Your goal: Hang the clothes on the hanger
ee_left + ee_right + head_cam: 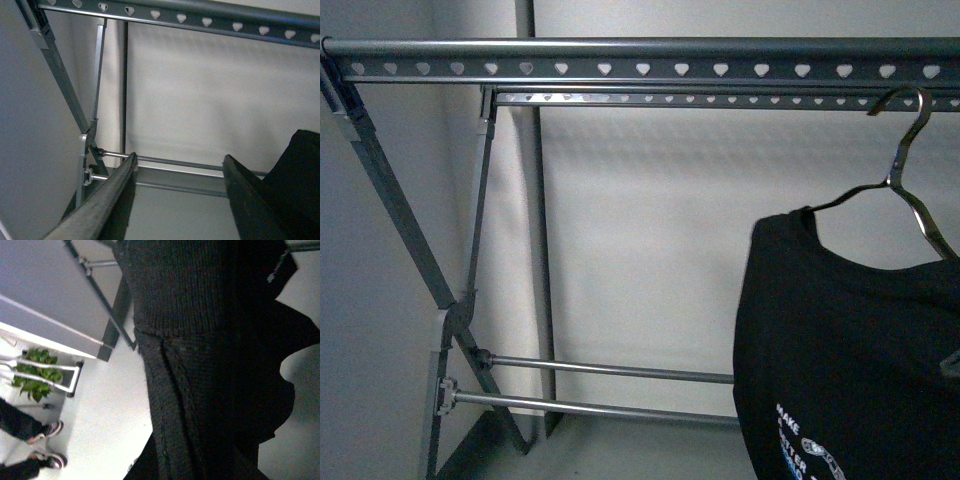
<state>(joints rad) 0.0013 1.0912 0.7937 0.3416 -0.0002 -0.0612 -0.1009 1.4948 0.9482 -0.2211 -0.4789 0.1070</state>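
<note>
The black T-shirt [850, 360] with white "MAKE" lettering hangs at the right on a thin wire hanger [905, 185]. The wire hanger's hook reaches up to the rear rail of the grey metal rack [640, 68], whose rails have heart-shaped holes. My left gripper [180, 156] is open and empty, facing the rack's lower bars, with the T-shirt's edge [300, 175] beside its one finger. My right gripper is shut on the black T-shirt. The cloth [200, 340] fills the right wrist view and hides the fingers.
The rack's slanted folding leg [400, 220] stands at the left, and two lower cross bars [610, 372] run behind. A pale wall is behind the rack. The right wrist view shows a green plant [35, 372] and a person's shoes [50, 430] on the white floor.
</note>
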